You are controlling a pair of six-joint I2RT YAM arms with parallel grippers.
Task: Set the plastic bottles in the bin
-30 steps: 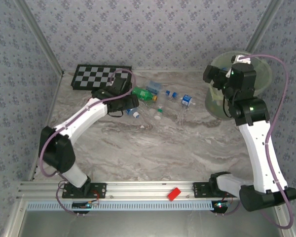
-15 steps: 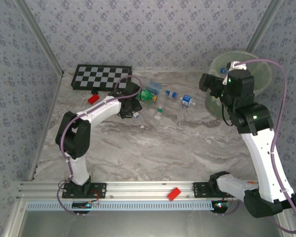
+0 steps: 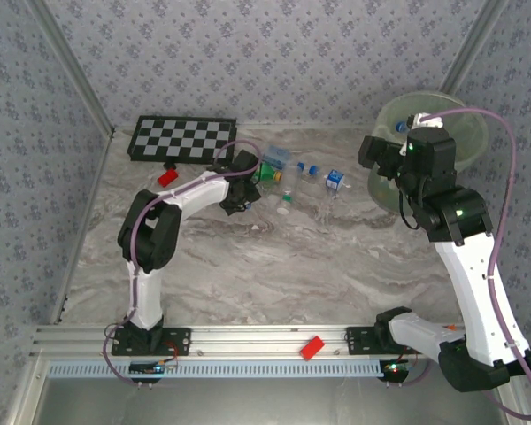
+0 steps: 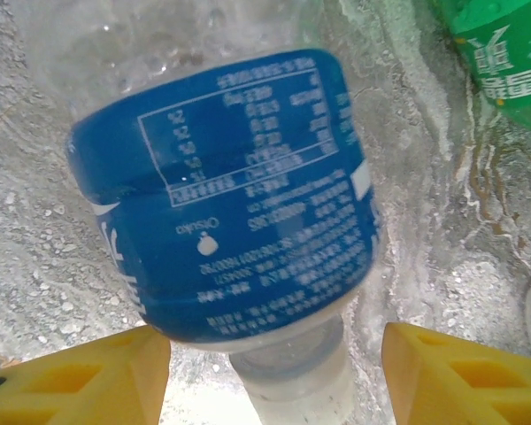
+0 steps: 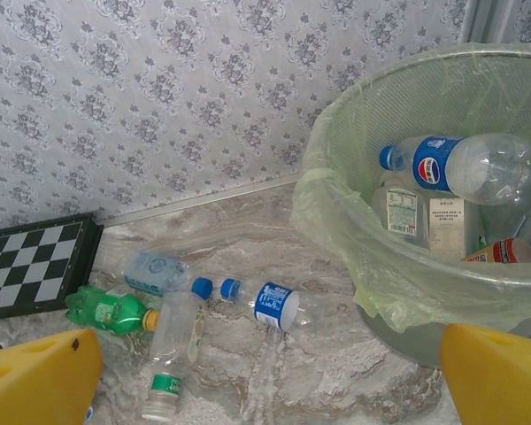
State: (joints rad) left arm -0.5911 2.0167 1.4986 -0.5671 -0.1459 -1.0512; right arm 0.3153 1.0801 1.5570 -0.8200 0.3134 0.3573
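Overhead, a grey marbled table (image 3: pixel 292 266) sits inside a wallpapered booth, with two white robot arms bolted at its near edge. At the far right corner stands the bin (image 3: pixel 473 124), a round pale-green bucket with a thin liner draped over its rim. It already holds several plastic bottles (image 5: pixel 425 208), among them a clear bottle with a blue band (image 5: pixel 460 168) lying across the top. At the far left lies a chequered board (image 3: pixel 181 137). Between board and bin, a loose cluster (image 3: pixel 288 181) of bottles lies scattered on the table, including a green bottle (image 5: pixel 106 310) and clear ones with blue caps.

The right gripper (image 5: pixel 265 354) hangs just beside the bin with its yellow fingers spread wide and nothing between them, probably to leave the other arm room. The left gripper (image 4: pixel 274 376) is low over the left end of the cluster. Its fingers are apart on either side of a blue-labelled bottle (image 4: pixel 230 195) lying on the table. A gap shows at the right finger, so it looks placed to close on the bottle and is not gripping it yet.
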